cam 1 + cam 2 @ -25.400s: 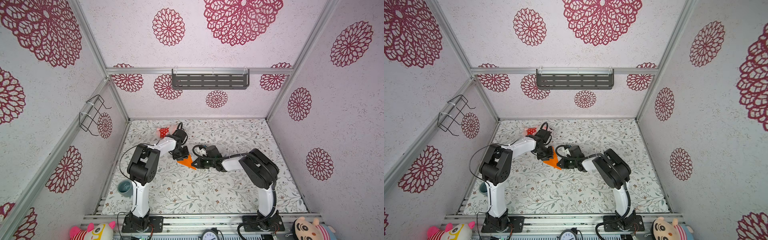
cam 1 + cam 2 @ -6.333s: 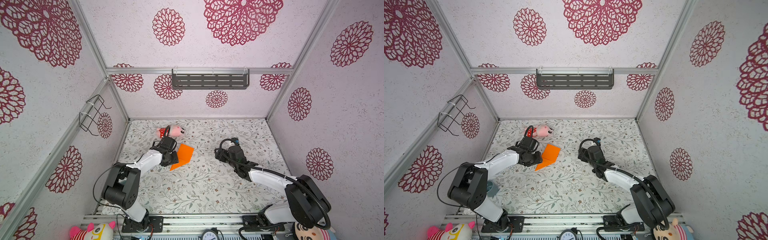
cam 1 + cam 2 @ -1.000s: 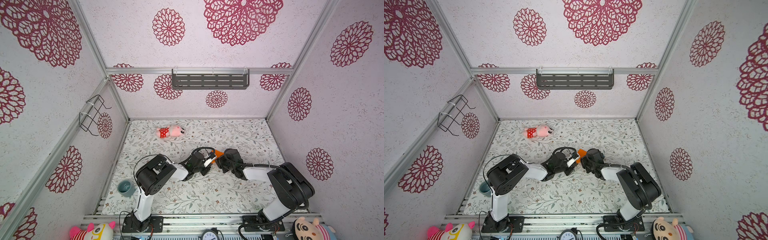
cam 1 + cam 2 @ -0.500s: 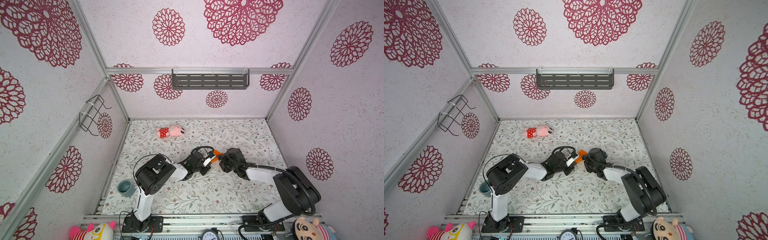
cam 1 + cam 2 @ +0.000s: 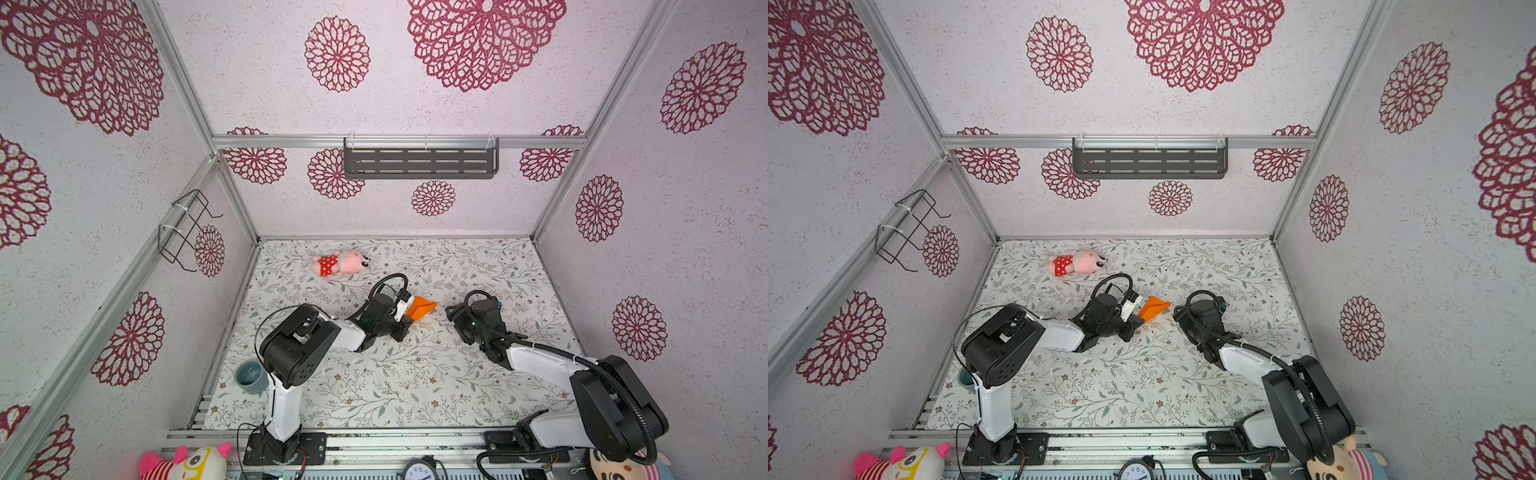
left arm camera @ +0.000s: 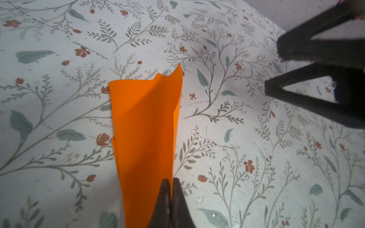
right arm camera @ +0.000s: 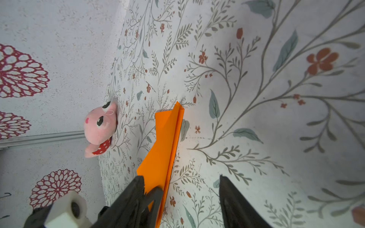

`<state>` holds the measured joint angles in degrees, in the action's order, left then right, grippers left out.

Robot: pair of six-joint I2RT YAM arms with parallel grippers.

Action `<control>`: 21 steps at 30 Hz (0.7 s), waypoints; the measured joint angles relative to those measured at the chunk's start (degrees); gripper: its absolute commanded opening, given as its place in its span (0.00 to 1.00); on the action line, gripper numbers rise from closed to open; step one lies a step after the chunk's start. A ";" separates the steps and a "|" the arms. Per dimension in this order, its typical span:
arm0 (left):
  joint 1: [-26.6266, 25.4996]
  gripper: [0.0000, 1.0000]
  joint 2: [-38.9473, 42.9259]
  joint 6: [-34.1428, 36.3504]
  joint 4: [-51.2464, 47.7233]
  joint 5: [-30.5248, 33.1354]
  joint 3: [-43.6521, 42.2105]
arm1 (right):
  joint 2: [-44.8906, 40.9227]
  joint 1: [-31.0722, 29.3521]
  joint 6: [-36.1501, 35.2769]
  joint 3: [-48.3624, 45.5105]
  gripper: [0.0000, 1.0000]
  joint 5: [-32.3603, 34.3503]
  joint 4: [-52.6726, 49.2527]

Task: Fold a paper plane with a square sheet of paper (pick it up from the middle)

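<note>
left gripper clamped on the paper plane, right gripper spread nearby, seemingly empty

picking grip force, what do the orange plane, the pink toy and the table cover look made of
Paper plane: thin matte orange paper; sharp creases, layered edges.
Pink plush toy: soft fuzzy fabric, probably stuffed; rounded shape.
Table cover: matte printed floral sheet; cloth or vinyl, cannot tell.

Pink plush toy lying on floral-printed table cover, grey-blue cup standing by its left edge, dark slotted metal shelf hanging on back wall.
</note>
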<state>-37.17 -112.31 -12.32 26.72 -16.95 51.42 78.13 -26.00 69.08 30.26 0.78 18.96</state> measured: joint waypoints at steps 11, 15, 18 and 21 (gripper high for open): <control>4.39 0.00 0.85 -14.45 0.42 -7.02 -1.03 | 11.02 -0.02 -7.08 1.49 0.54 -9.53 13.20; 5.27 0.00 0.85 -18.29 0.52 -9.64 -1.07 | 15.85 -0.28 -8.13 3.30 0.52 -13.40 17.22; 5.86 0.00 0.85 -20.65 0.37 -11.17 -1.07 | 18.73 -0.83 -9.46 5.29 0.52 -15.65 19.04; 6.23 0.00 0.85 -22.38 -0.46 -12.09 -1.07 | 20.70 -1.68 -11.13 7.13 0.50 -17.53 20.26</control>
<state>-30.94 -111.46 -34.70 26.26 -29.04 50.35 98.83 -27.68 57.95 37.39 -16.75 39.22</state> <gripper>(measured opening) 0.041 0.509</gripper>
